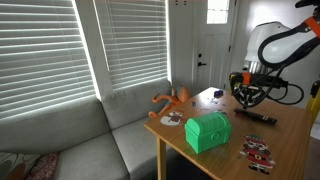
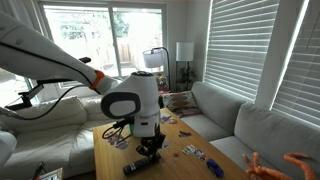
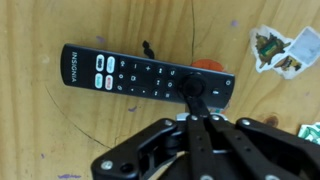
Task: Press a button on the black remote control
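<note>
The black remote control (image 3: 130, 76) lies flat on the wooden table and carries white "INSIGNIA" lettering at its left end. A reddish speck shows behind its right end. My gripper (image 3: 195, 96) is shut, its two fingers pressed together. Their joined tips rest on the round dark pad near the remote's right end. In both exterior views the gripper (image 1: 248, 97) (image 2: 150, 150) points straight down at the remote (image 1: 260, 117) (image 2: 133, 166), which lies near the table's edge.
A green chest (image 1: 208, 131) stands near the table's front edge. An orange tentacled toy (image 1: 174, 98) lies on the sofa. Flat figure pieces (image 1: 258, 152) (image 3: 281, 50) lie scattered on the table (image 1: 285, 140). A grey sofa (image 1: 80, 130) stands beside it.
</note>
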Controlling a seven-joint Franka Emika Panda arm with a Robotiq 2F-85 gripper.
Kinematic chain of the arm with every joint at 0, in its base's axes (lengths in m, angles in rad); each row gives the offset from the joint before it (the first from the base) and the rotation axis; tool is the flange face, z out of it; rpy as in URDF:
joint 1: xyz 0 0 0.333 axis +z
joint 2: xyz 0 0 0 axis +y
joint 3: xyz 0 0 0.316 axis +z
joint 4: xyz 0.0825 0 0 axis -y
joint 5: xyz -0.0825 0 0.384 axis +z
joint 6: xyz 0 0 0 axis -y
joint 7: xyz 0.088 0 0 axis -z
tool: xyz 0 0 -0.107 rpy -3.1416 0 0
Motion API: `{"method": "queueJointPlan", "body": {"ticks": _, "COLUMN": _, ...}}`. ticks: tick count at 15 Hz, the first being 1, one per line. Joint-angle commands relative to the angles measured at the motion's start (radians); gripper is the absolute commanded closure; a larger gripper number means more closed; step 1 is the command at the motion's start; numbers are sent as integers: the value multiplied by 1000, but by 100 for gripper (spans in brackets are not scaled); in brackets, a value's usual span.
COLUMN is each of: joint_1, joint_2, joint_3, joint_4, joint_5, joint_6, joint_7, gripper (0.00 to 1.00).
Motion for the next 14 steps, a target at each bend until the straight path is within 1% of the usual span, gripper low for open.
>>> {"method": "queueJointPlan", "body": {"ticks": 1, "joint_1": 2, "joint_2": 16, "joint_3": -6, "joint_4": 12, "joint_5": -21, "joint_6": 14, "joint_7": 32, "gripper": 100}}
{"method": "queueJointPlan", "body": {"ticks": 14, "joint_1": 3, "joint_2": 26, "joint_3": -11, "joint_4": 13, "joint_5": -18, "joint_6": 38, "joint_7": 34, "gripper": 100}}
